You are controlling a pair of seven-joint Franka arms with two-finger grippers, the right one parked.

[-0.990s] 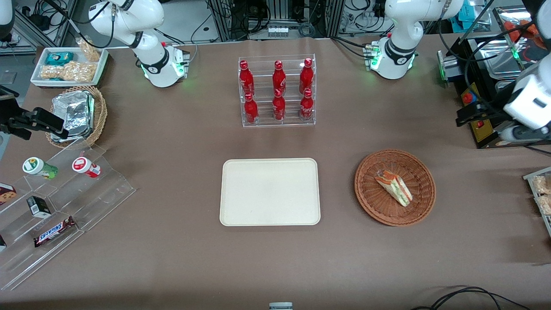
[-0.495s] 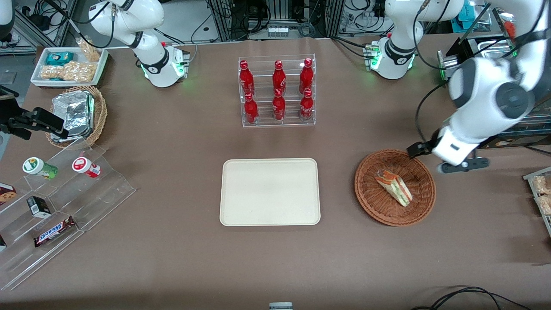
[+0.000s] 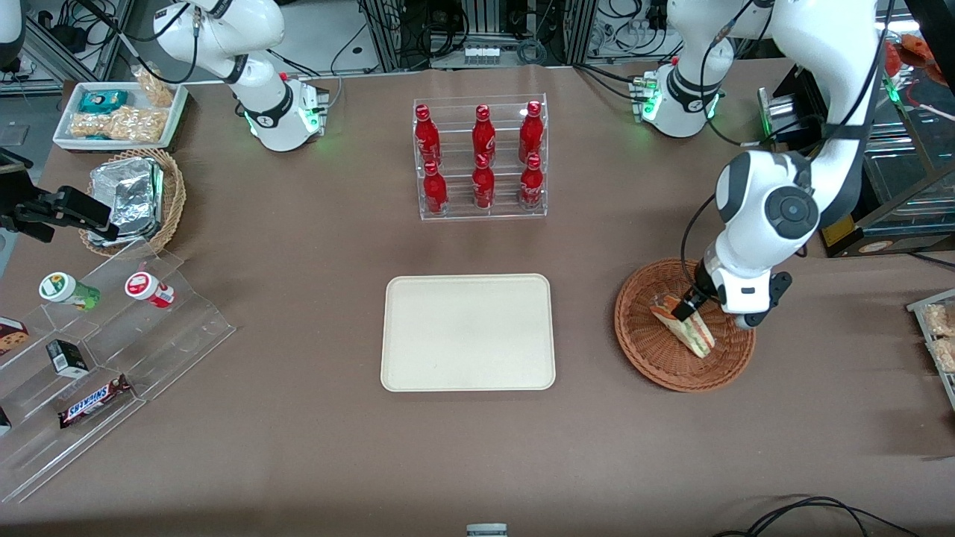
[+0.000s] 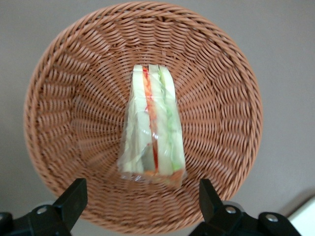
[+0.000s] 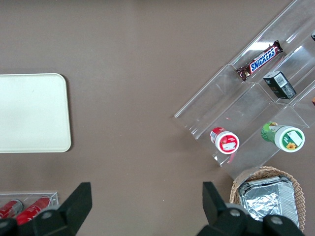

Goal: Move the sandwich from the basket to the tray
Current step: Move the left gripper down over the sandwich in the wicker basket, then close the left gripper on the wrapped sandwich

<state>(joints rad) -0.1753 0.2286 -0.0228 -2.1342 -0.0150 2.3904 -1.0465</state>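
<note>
In the middle of the table, the flat cream plastic tray (image 3: 468, 332) lies bare on the brown surface (image 3: 298, 447), ready to receive. Beside it, toward the working arm's end, the clear-wrapped triangular sandwich (image 4: 152, 128) lies in the shallow reddish-brown wicker basket (image 4: 59, 98). Our gripper (image 4: 142, 201) hangs above it, jaws spread wide to straddle the wedge.

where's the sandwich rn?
The clear-wrapped triangular sandwich lies in the shallow reddish-brown wicker basket, toward the working arm's end of the table, with the open claw above it.

The arm (image 3: 753, 246) hides part of the basket (image 3: 656, 350) rim.
</note>
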